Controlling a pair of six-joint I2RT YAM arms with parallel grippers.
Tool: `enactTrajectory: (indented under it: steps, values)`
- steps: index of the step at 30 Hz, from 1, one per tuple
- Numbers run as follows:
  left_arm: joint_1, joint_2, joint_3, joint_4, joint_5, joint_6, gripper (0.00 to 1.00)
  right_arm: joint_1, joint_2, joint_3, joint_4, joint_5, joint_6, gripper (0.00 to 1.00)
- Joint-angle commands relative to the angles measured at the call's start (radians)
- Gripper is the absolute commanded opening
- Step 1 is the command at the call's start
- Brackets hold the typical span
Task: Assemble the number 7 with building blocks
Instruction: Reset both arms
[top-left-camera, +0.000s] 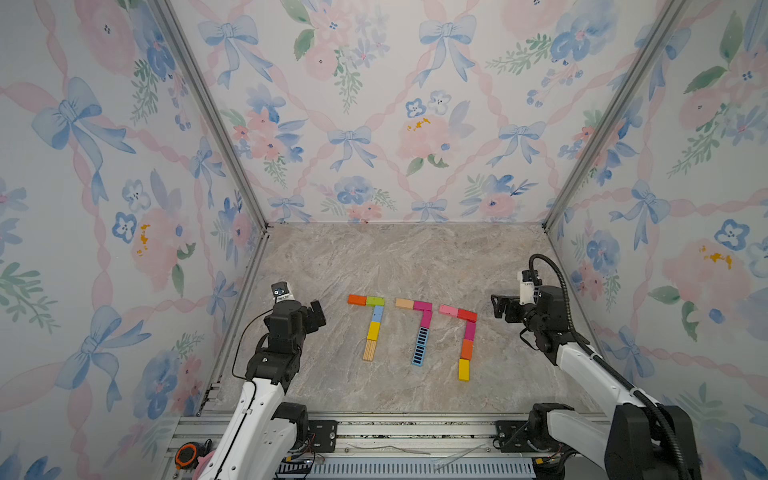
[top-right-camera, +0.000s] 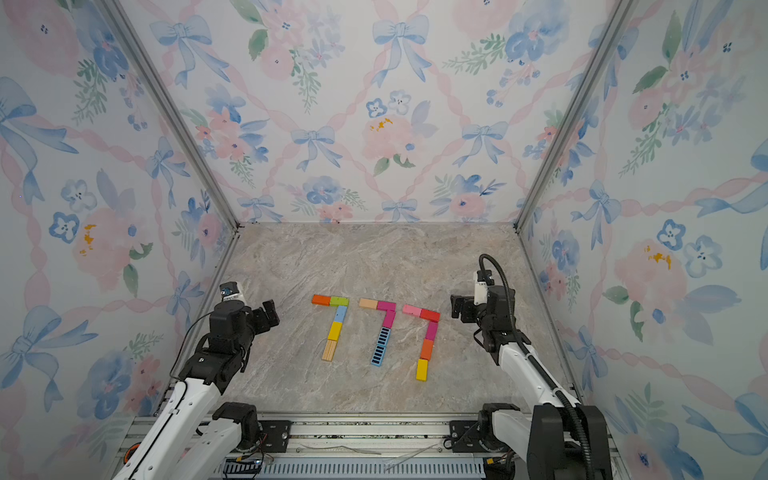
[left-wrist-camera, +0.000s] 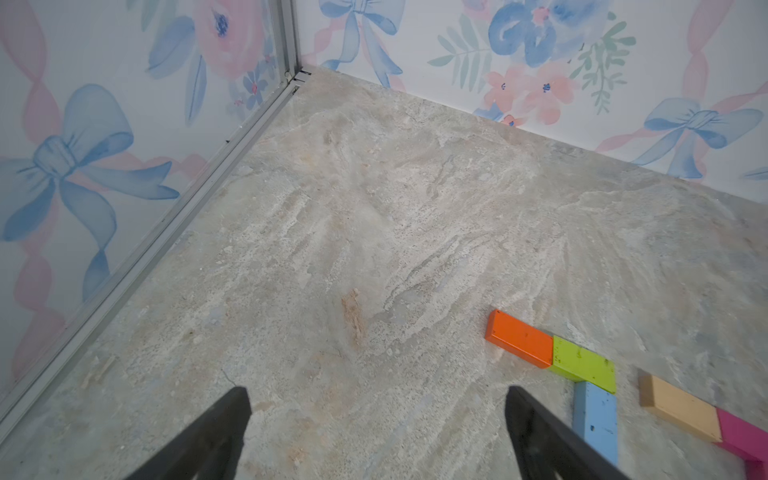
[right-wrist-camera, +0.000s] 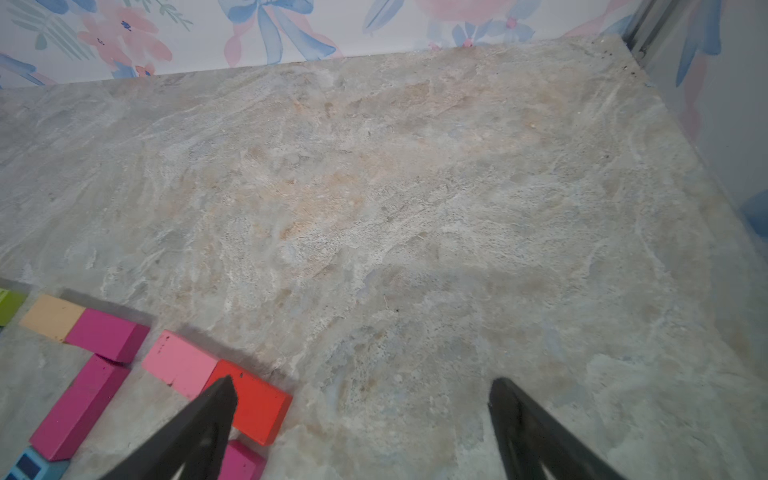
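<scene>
Building blocks (top-left-camera: 373, 331) lie flat on the marbled table (top-left-camera: 395, 266), laid as three figures side by side near its front middle. Beside them on one side is the left gripper (top-left-camera: 318, 312) and on the other the right gripper (top-left-camera: 500, 306), each with fingers spread wide, nothing between them. The leftmost number 7 (top-left-camera: 375, 301) runs orange, green, light blue, yellow, lined wood.

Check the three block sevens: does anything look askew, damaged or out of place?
Nothing is spilled or damaged. The rightmost seven has a slanted top bar: its red block sits nearer the robot than its pink block, more skewed than the other two bars. The middle seven has five blocks, its stem ending in two striped blue blocks end to end.
</scene>
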Motion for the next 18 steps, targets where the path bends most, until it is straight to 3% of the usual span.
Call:
enactTrajectory:
  steps: [1,9,15,18]
  values:
    - [0.009,0.025,-0.021,0.093,-0.049,0.067,0.98,-0.023,0.082,-0.041,0.217,0.016,-0.026,0.97]
    - [0.022,0.154,-0.065,0.344,-0.035,0.169,0.98,-0.027,0.266,-0.004,0.435,0.024,-0.024,0.97]
    - [0.025,0.273,-0.186,0.71,0.056,0.29,0.98,0.019,0.416,-0.114,0.8,0.051,-0.044,0.97]
    - [0.026,0.362,-0.259,0.94,0.128,0.373,0.98,0.03,0.385,-0.086,0.69,0.065,-0.064,0.96]
